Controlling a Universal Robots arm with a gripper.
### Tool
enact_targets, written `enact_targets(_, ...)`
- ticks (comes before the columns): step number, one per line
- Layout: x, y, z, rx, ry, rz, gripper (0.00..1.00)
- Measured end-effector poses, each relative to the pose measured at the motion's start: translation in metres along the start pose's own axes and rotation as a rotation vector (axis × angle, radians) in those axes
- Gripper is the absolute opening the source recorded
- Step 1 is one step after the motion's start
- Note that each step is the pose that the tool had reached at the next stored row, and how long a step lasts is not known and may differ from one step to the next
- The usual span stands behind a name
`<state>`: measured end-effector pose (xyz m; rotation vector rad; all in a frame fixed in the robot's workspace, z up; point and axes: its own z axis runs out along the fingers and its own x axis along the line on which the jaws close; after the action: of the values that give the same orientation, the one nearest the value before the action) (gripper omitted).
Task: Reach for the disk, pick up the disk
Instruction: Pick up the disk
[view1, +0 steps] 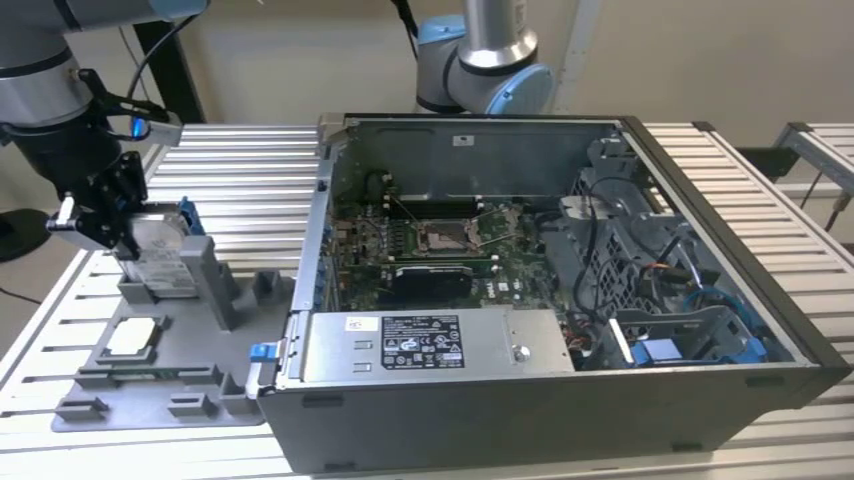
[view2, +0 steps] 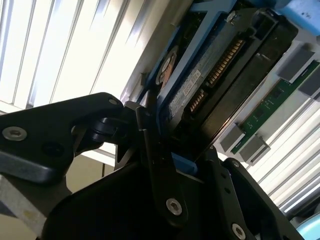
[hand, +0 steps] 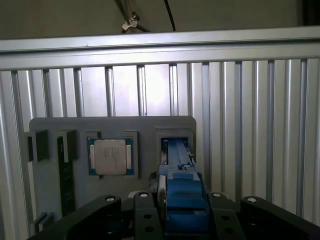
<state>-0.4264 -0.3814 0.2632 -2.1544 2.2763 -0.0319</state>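
Disk (view1: 160, 260) stands upright on grey tray (view1: 200, 402) atop slatted table (view1: 247, 175).

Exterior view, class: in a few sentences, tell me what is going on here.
At the exterior view's left, the robot arm's gripper is closed on the disk, which stands upright over the grey tray. Whether the disk has left its slot cannot be told. The open computer case sits beside the tray.
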Motion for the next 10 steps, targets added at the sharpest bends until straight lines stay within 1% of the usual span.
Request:
enact_targets(3,0.0,0.0,-0.0007,0.0001,-0.0001,0.0,0.0)
enact_targets(10,0.0001,-0.0001,-0.0065,-0.0001,0.0,0.0,0.0)
